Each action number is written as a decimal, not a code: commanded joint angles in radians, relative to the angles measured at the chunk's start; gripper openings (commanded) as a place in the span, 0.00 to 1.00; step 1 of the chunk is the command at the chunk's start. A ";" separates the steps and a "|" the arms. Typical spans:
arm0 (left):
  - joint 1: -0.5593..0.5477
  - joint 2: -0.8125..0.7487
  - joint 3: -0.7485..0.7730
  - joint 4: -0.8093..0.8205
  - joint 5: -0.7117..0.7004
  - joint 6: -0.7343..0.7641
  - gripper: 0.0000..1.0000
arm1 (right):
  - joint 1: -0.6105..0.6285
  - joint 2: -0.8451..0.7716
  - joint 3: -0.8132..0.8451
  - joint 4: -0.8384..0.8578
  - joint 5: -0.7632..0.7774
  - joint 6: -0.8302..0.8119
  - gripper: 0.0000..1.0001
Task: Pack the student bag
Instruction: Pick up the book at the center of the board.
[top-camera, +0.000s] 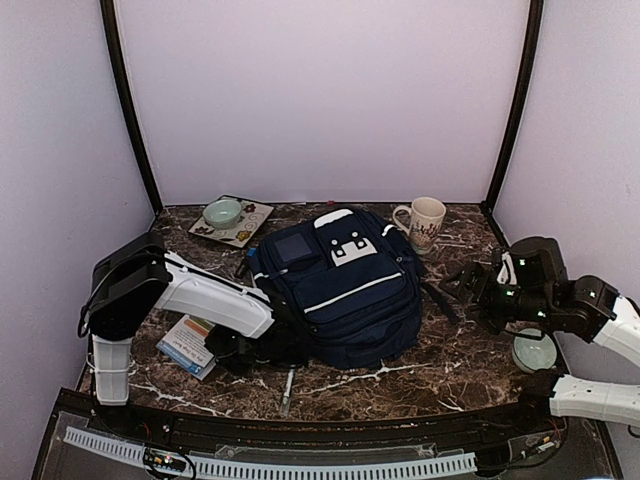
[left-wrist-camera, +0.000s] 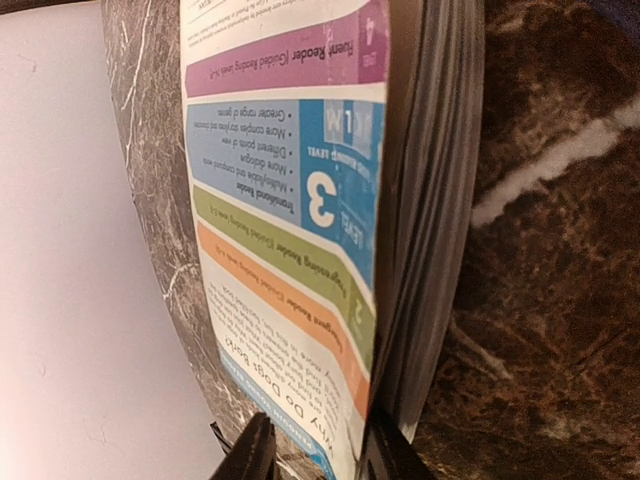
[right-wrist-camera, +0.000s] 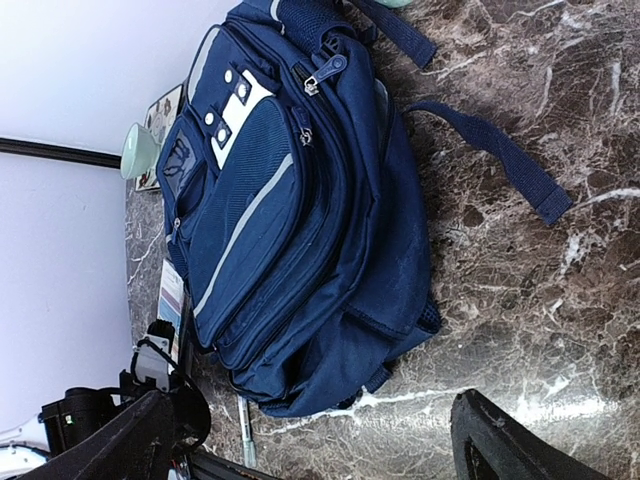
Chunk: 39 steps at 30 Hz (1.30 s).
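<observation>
The student bag (top-camera: 345, 285) is a navy backpack with a white stripe, lying flat in the middle of the table; it also fills the right wrist view (right-wrist-camera: 300, 200). Left of it lies a thin book (top-camera: 190, 345) with a coloured cover (left-wrist-camera: 290, 200). My left gripper (top-camera: 232, 352) is low at the book's near corner. Its fingers (left-wrist-camera: 248, 455) straddle that corner (left-wrist-camera: 315, 450), with a visible gap between one finger and the cover. My right gripper (top-camera: 462, 285) hovers right of the bag, wide open (right-wrist-camera: 310, 450) and holding nothing.
A pen (top-camera: 288, 388) lies in front of the bag. At the back stand a mug (top-camera: 422, 222) and a tray (top-camera: 255, 222) holding a green bowl (top-camera: 222, 212). A loose bag strap (right-wrist-camera: 490, 150) trails right. A round pale object (top-camera: 535, 352) sits under the right arm.
</observation>
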 joint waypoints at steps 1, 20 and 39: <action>0.037 -0.026 0.003 -0.053 -0.072 -0.085 0.34 | -0.001 -0.017 -0.014 -0.008 0.022 0.012 0.97; 0.136 0.029 -0.069 0.114 -0.193 0.038 0.00 | -0.001 0.038 0.018 -0.005 0.049 -0.042 0.98; 0.178 -0.172 0.312 -0.114 -0.262 0.167 0.00 | -0.001 0.115 0.061 0.051 0.028 -0.105 0.98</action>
